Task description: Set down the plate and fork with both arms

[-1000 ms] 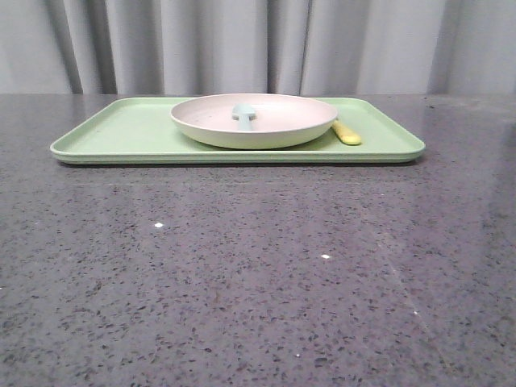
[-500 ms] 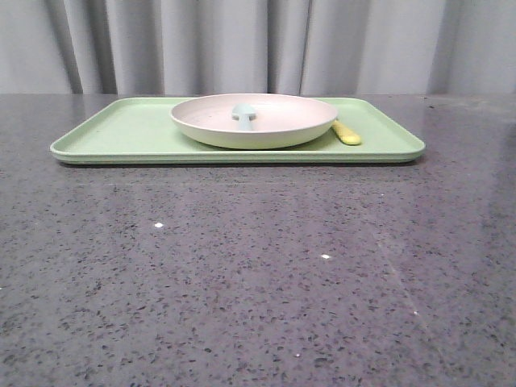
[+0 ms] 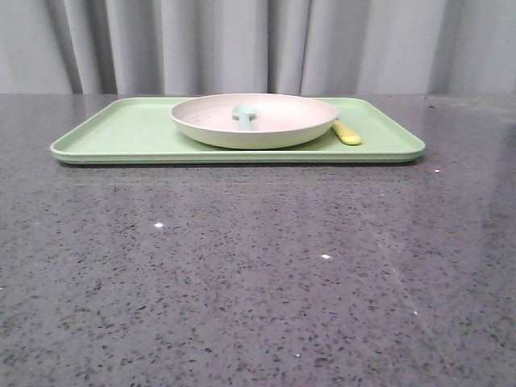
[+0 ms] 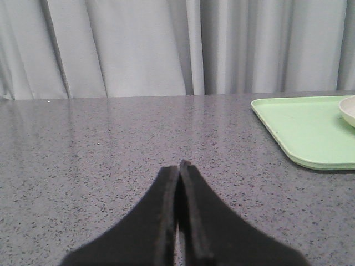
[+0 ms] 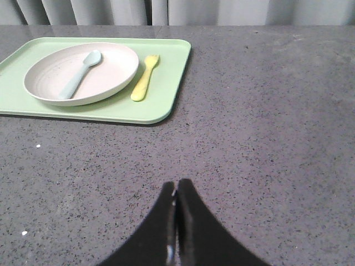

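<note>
While both grippers sit pressed together over bare table, holding nothing, the plate (image 5: 81, 72) and fork (image 5: 144, 84) lie on the green tray (image 5: 166, 102). Plate holds a blue spoon (image 5: 81, 73); fork lies just beside the plate's rim, toward the right gripper's side.

Right gripper (image 5: 176, 194): tray is ahead and toward the left arm's side, well apart. Left gripper (image 4: 178, 169): tray (image 4: 310, 133) corner is ahead, off toward the right arm.

Ambiguous stage: fits items set down on the tray and arms withdrawn, or items waiting for pickup.

Any grasp: fork is thin and flat, so pinch the handle; plate rim is shallow, so come in low and mind the spoon.
</note>
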You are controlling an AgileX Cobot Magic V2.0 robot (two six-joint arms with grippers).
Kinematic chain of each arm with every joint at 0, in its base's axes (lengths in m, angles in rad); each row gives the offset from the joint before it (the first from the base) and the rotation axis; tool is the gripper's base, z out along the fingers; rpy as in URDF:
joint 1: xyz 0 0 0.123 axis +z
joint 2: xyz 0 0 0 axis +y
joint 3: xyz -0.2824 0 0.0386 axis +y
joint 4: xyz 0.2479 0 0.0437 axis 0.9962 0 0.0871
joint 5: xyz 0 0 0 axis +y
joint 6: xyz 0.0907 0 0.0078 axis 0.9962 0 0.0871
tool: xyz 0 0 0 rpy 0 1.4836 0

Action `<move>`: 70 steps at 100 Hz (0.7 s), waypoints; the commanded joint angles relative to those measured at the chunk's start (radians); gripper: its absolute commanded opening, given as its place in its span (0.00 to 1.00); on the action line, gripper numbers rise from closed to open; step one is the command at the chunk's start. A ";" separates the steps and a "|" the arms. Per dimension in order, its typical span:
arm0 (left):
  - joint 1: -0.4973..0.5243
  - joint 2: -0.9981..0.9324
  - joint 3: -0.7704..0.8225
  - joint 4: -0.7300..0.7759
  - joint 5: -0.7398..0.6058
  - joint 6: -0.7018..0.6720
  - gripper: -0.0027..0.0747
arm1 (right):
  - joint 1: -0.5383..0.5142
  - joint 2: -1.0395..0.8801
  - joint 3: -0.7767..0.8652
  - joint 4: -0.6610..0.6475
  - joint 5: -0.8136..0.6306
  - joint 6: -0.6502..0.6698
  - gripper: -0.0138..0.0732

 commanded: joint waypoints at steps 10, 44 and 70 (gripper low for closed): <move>0.002 -0.033 0.012 -0.011 -0.071 -0.011 0.01 | -0.009 0.009 -0.024 -0.017 -0.074 -0.010 0.11; 0.002 -0.033 0.012 -0.011 -0.071 -0.011 0.01 | -0.010 0.009 -0.023 -0.026 -0.072 -0.011 0.11; 0.002 -0.033 0.012 -0.011 -0.071 -0.011 0.01 | -0.082 0.009 0.031 -0.027 -0.338 -0.011 0.11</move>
